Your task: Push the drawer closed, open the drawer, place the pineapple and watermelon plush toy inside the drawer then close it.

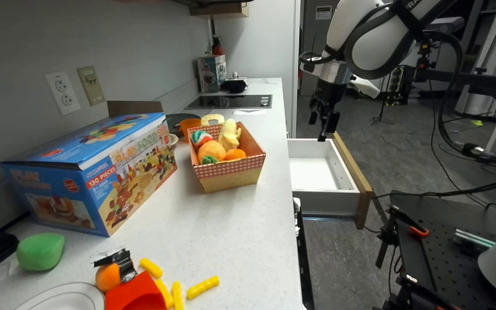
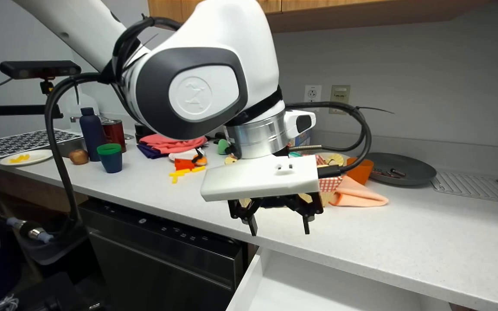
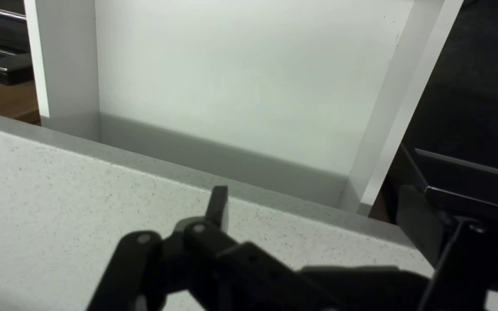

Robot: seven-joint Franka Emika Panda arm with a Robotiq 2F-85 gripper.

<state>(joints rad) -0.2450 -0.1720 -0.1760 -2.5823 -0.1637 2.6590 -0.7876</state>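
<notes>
While nothing is lying between the fingers, I am holding the gripper spread, presumably for grasping. Lower than the fingers, the drawer is standing pulled out, its white inside showing, probably for loading. Farther from them, the basket is gathering toy fruit; a red-white-green piece is suggesting the watermelon, but I am not identifying the pineapple.

In exterior view, I take basket on counter as clock centre. Toy fruit sits in basket. Box at nine o'clock, pan at ten, cooktop at twelve. Drawer at three, pulled out below counter edge. Toy fries at seven. In wrist view, drawer at twelve, counter at eight.
</notes>
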